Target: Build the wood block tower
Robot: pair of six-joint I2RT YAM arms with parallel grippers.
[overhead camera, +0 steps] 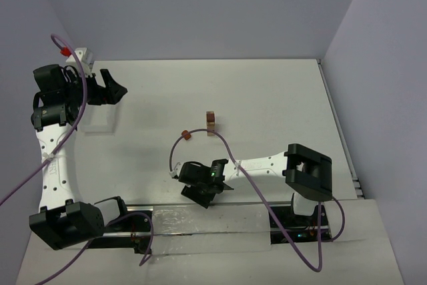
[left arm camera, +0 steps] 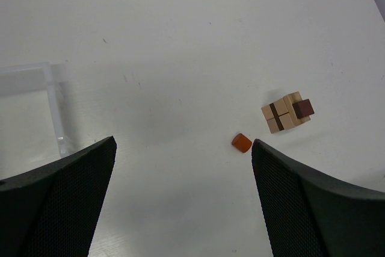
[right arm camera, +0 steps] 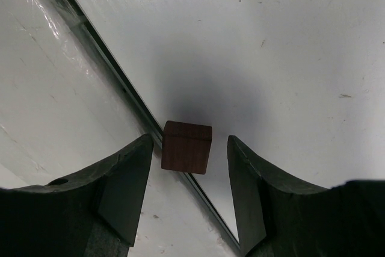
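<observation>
The tower stands mid-table as a narrow stack of pale tan wood blocks with a reddish-brown one on top. The left wrist view shows the tower as tan pieces with dark brown ones. Beside it lies a small orange-brown block. My right gripper hangs low near the table's front edge. Its jaws straddle a dark brown cube, with a thin gap showing on each side. My left gripper is wide open at the far left, holding nothing.
A clear plastic tray sits under the left gripper. A dark seam and a glossy clear sheet run along the front edge beneath the right gripper. Purple cables loop over the table.
</observation>
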